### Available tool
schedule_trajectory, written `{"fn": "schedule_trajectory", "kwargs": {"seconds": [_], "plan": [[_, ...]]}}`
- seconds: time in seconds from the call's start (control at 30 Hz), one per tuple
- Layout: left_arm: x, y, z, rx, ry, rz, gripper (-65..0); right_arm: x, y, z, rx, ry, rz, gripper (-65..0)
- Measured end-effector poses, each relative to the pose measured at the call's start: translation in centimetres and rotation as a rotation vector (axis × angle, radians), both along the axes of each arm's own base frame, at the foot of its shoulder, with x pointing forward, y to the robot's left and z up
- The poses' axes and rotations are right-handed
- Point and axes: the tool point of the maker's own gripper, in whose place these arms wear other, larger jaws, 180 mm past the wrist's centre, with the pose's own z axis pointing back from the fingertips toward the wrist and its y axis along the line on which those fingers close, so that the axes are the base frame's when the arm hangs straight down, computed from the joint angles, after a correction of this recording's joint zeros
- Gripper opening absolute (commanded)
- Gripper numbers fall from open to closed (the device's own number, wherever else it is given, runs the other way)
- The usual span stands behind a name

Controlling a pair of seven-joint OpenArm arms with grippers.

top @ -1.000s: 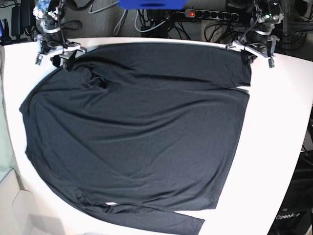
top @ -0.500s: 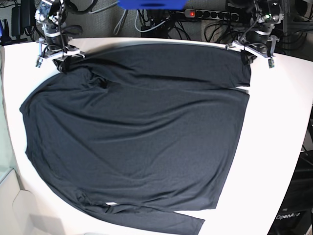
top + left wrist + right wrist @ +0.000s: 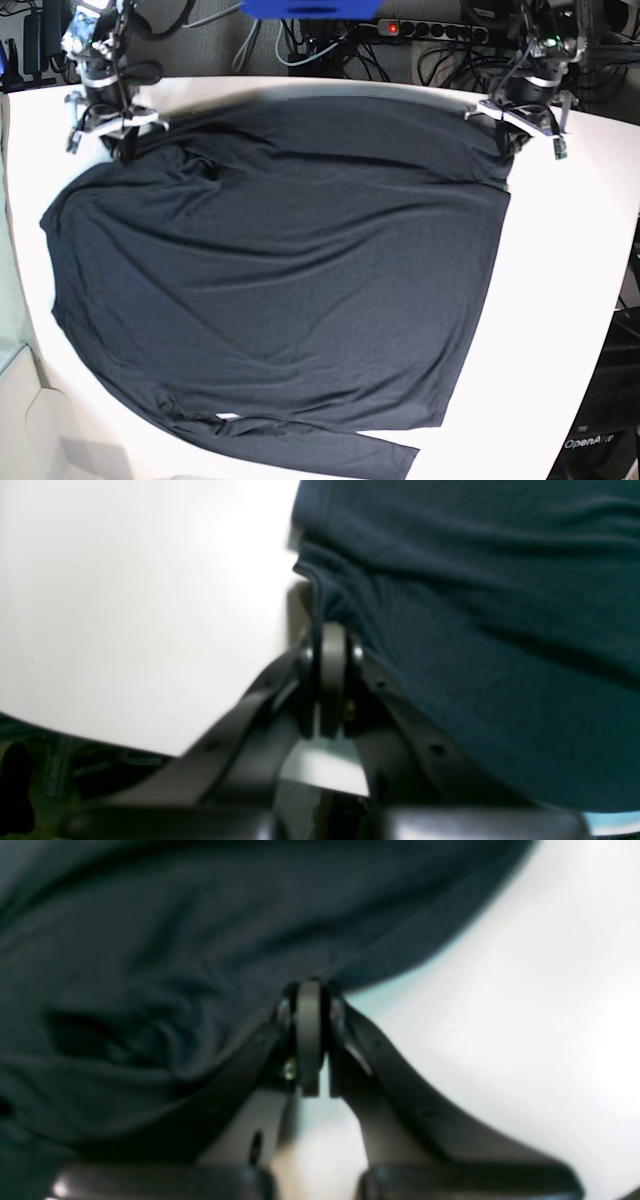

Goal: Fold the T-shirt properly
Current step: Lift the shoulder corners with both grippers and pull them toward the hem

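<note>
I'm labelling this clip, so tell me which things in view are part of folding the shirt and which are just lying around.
Part of the job:
- large dark charcoal long-sleeved knit T-shirt, spread flat
- right gripper, shut on the shirt's edge
- left gripper, shut on the shirt's edge
- white table under it

Just lying about:
- black power strip with red switch behind the table
- blue object at the top edge

White table (image 3: 575, 260), cable tangle (image 3: 330, 45) and power strip (image 3: 440, 30) behind.
</note>
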Motion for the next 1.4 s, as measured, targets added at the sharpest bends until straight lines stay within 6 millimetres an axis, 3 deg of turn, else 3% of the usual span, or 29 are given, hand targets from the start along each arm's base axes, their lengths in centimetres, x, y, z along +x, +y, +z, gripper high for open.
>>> {"fn": "schedule_trajectory", "kwargs": {"seconds": [0.27,0.47,0.63,0.97,1.2,1.4], "plan": [[1.2,0.0,1.0,0.003,-0.036,0.006,-65.0,1.5,0.1,2.9,-0.032,-0.075,0.017,-65.0],[2.7,2.0,1.9,0.017,-0.041,0.052,-65.0,3.5,-0.1,4.5,-0.049,-0.128,0.03,-65.0],[5.3,3.4,3.4,0.008,-0.055,0.083,-65.0,5.3,-0.5,5.2,-0.053,-0.162,0.034,-65.0],[9.7,2.7,5.5,-0.033,-0.064,0.062,-65.0,9.7,-1.8,5.7,-0.055,-0.149,0.057,-65.0],[11.2,2.4,3.4,-0.09,-0.014,0.069,-65.0,10.5,-2.5,4.1,-0.039,-0.113,0.052,-65.0],[11.1,2.5,1.9,-0.107,0.024,0.078,-65.0,10.3,-2.5,3.5,-0.031,-0.098,0.052,-65.0]]}}
